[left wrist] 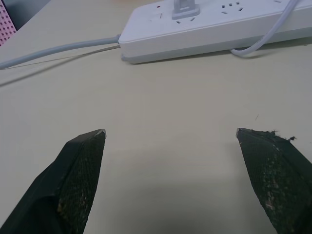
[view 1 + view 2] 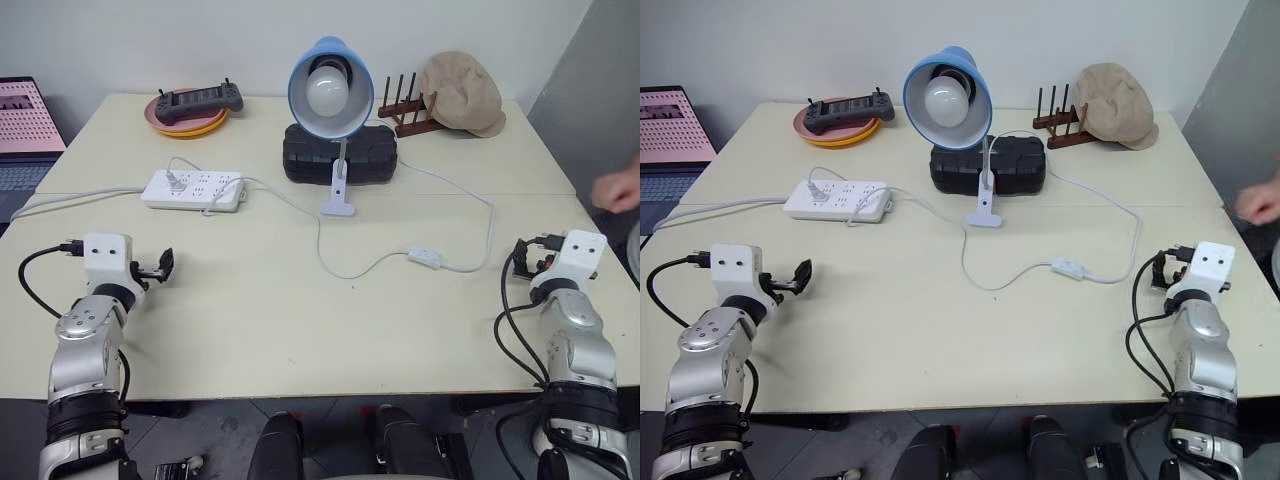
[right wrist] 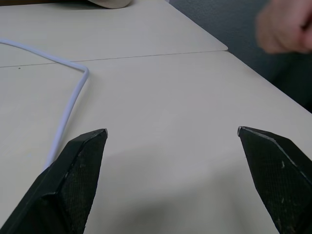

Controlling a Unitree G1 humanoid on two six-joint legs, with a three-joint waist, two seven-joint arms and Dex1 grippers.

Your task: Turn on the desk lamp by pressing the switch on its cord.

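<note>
On the table (image 2: 250,330) between our two wide-open tools, left (image 2: 163,265) and right (image 2: 522,262), lies the switch (image 2: 425,257) on its cord (image 2: 350,273); the desk lamp (image 2: 328,90), seemingly unlit, stands farther back.

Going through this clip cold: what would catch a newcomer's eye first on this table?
The desk lamp with its blue shade and big white bulb stands at the table's middle, unlit, in front of a black case. Its thin cord loops toward the robot to the small white switch, lying untouched nearer the right claw than the left claw, both open. A person's hand shows at the table's right edge.
</note>
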